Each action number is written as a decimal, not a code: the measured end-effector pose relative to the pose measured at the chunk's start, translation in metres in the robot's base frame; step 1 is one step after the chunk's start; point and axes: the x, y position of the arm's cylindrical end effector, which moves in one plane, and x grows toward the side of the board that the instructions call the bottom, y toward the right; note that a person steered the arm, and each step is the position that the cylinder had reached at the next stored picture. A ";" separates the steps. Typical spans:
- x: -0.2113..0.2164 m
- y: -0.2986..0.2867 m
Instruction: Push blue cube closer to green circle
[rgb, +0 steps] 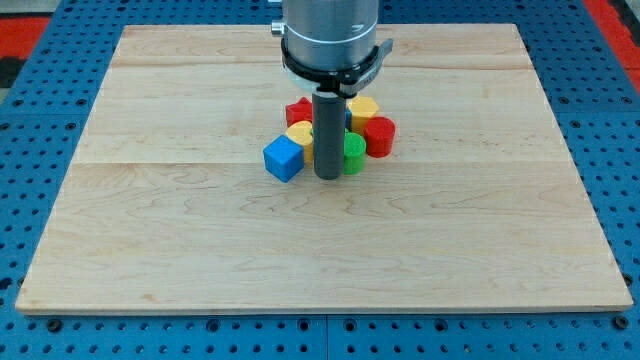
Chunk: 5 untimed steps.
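The blue cube sits on the wooden board at the left end of a tight cluster of blocks. The green circle is to its right, partly hidden behind my rod. My tip rests on the board between the two, just left of the green circle and right of the blue cube. A yellow block touches the blue cube's upper right.
A red block, a yellow block and a red cylinder crowd behind the rod at the view's top side of the cluster. The wooden board lies on a blue pegboard surface.
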 end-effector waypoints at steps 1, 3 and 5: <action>0.013 0.003; 0.029 -0.075; 0.008 -0.156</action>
